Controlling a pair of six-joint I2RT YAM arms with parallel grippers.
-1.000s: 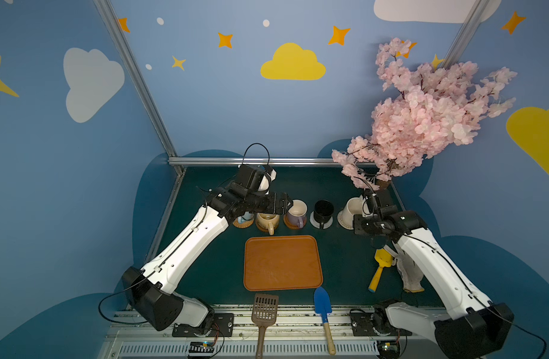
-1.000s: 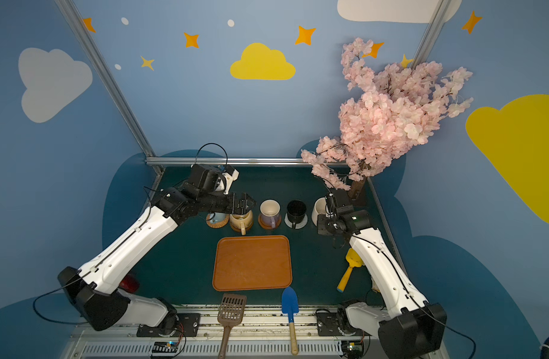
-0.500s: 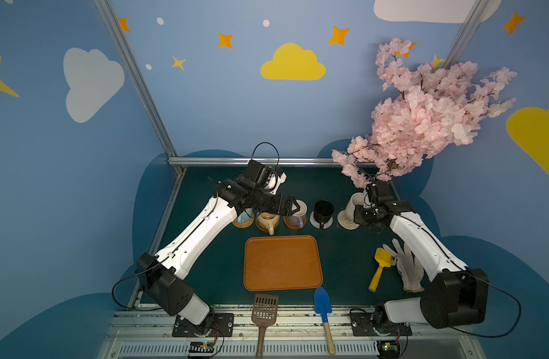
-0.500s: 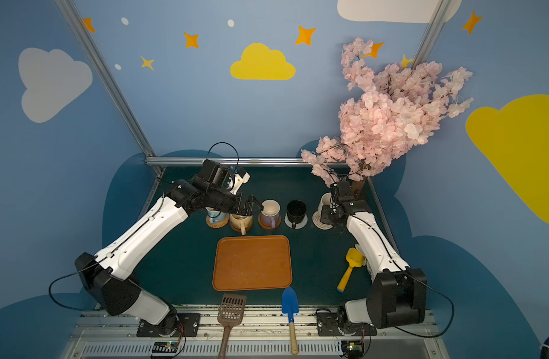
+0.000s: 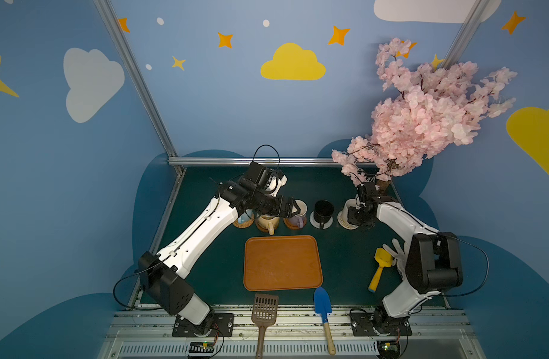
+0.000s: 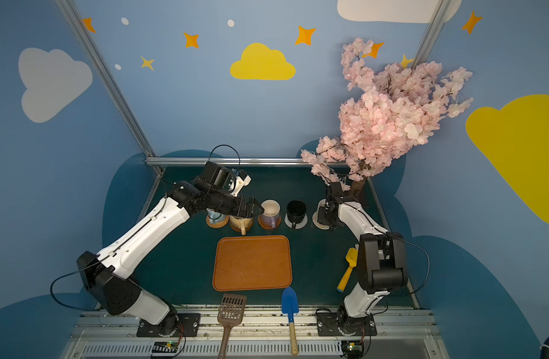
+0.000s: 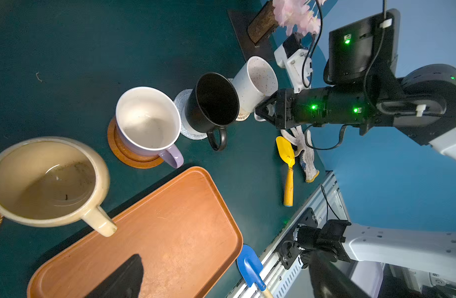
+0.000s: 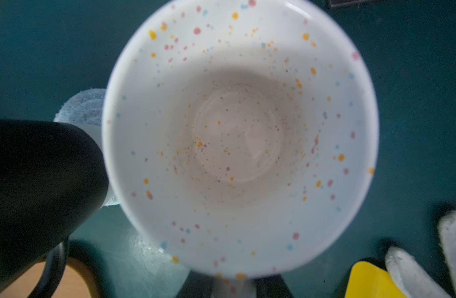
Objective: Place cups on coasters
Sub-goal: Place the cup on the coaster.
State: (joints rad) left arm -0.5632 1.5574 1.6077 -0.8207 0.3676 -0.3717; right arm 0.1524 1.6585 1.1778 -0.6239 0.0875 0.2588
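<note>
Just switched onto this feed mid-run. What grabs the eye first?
The big pink blossom tree in the back right corner dominates. Below it, five mugs line up behind the orange tray, each over a coaster. The right gripper is shut on the handle of the speckled cream mug at the row's right end.
</note>
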